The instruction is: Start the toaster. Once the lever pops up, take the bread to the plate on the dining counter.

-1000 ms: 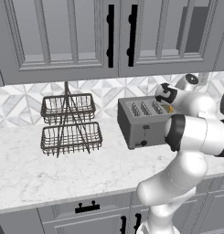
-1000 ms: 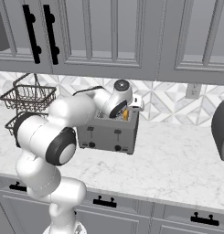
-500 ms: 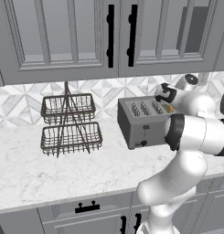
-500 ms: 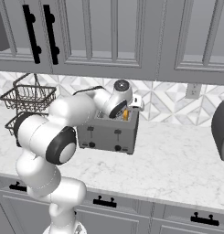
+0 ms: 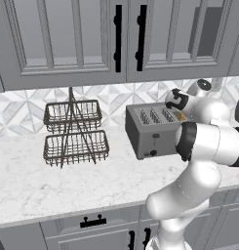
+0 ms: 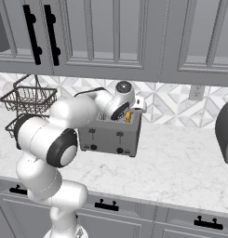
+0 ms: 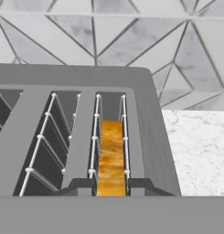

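Bread (image 7: 110, 155) clamped between end effector (image 7: 110, 184) fingertips, inside toaster (image 7: 145, 119) slot

Kitchen — grey cabinets (image 5: 72, 39), marble worktop (image 5: 52, 180), toaster (image 5: 150, 129).

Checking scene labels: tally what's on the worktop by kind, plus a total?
Toaster: 1
Bread slice, in the end slot with the claw closed on it: 1
Two-tier wire basket rack: 1
Dark appliance at the right edge, cut off: 1
Total: 4
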You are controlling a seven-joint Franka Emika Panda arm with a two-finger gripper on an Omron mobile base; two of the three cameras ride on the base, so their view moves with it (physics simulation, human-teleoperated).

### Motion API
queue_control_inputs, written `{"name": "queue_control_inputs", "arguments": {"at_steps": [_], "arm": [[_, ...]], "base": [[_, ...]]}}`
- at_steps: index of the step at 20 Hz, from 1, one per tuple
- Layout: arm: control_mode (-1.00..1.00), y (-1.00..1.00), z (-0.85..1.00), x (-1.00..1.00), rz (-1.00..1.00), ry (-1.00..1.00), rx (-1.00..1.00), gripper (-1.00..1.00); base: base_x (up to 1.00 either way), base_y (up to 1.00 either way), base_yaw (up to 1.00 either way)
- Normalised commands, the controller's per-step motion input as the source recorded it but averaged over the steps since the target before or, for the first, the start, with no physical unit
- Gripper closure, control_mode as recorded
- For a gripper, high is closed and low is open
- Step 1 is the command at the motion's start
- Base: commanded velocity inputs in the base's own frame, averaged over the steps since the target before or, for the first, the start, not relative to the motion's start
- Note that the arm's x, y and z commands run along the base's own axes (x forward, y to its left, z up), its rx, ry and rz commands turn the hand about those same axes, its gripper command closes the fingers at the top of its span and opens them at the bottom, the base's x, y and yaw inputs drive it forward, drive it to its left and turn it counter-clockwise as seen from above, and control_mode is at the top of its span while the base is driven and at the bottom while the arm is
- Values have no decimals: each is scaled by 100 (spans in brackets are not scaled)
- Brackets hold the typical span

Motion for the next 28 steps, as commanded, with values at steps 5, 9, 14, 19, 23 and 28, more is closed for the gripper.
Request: {"name": "queue_control_inputs", "arguments": {"at_steps": [5,9,14,19,23,28], "arm": [[-100,0,1,0,0,-15,3,100],[-100,0,2,0,0,-25,0,100],[-100,0,33,-16,0,-28,0,100],[-100,0,47,-25,0,-14,0,100],[-100,0,55,-30,0,-13,-2,100],[-100,0,63,-40,0,-7,-1,100]], "base": [[0,0,0],[0,0,0],[0,0,0],[0,0,0],[0,0,0],[0,0,0]]}}
